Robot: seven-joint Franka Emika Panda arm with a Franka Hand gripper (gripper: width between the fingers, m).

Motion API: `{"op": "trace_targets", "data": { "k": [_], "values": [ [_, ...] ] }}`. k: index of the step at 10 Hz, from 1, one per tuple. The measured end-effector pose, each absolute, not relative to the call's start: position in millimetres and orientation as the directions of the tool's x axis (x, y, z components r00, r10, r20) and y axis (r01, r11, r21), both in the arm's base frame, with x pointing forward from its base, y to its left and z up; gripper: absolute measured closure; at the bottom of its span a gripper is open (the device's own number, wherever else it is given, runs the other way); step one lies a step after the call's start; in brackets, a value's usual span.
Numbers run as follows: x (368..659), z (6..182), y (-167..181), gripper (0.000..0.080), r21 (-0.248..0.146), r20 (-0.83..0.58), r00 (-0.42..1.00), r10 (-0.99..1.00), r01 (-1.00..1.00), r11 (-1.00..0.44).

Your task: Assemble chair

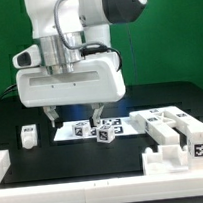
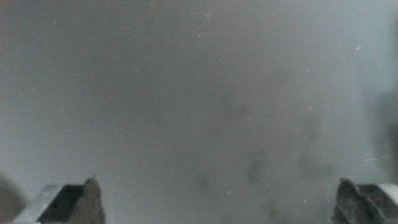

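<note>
Hovers with jaws released and empty — bare table just below the jaws, stepped chair piece (image 1: 179,140) well apart from them. Likely light, stiff, slick plastic — best pinched across flat faces.

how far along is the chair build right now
Done: little that shows. Only the stepped white piece at the exterior view's right may be joined parts, and I cannot tell. In hand: nothing, the gripper is open and empty near the marker board. Left: the small tagged blocks by the board and the lone block at the exterior view's left lie loose, unattached.
</note>
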State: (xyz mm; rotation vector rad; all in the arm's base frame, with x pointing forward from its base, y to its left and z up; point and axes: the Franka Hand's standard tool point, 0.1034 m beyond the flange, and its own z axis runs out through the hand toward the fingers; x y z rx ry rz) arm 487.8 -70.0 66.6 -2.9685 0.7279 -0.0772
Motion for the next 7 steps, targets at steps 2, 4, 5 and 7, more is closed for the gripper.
{"op": "trace_targets", "data": {
  "k": [2,4,5,7],
  "values": [
    [466.9,58.7,-81.3,0.015,-0.095,-0.006,0.913,-0.407,-0.406,-0.909],
    [423.6,53.6,-120.6,0.015,-0.112,-0.123,0.934,-0.337,-0.35,-0.93],
    [407.8,51.6,-138.2,0.015,-0.091,-0.113,0.943,-0.313,-0.323,-0.942],
    [395.6,51.5,-152.5,0.015,-0.046,-0.034,0.959,-0.281,-0.282,-0.958]
  ]
}}
